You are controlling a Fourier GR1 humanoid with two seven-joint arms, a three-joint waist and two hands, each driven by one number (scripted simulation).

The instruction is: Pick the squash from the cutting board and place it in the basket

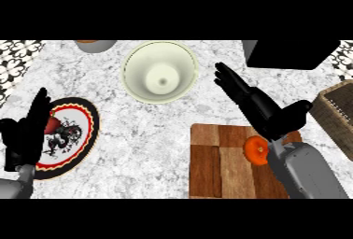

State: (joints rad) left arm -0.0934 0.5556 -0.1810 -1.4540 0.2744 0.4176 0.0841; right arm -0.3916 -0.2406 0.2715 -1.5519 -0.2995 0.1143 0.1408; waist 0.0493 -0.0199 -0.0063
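Orange against brown wood, the squash (257,150) lies on the board (214,163), near its upper right part, so it sits just inside the right arm's reach and close to the basket (339,116) at the right edge. That layout makes for a short carry to the right once the squash is lifted.

Above it, the right hand (257,103) is spread, fingers straight and apart, pointing up and left toward the bowl (160,71), thumb out toward the basket; it holds nothing. The grey forearm crosses the board's right side, and its wrist hides part of the squash. Whether the wrist touches the squash or passes over it is hard to tell from this steep angle. The palm seems to be past the squash, so I judge the hand must draw back and come down before it can close on it.

At the left edge, the left hand (26,133) rests open, fingers up, over the plate (81,135) on the marble surface (144,140).
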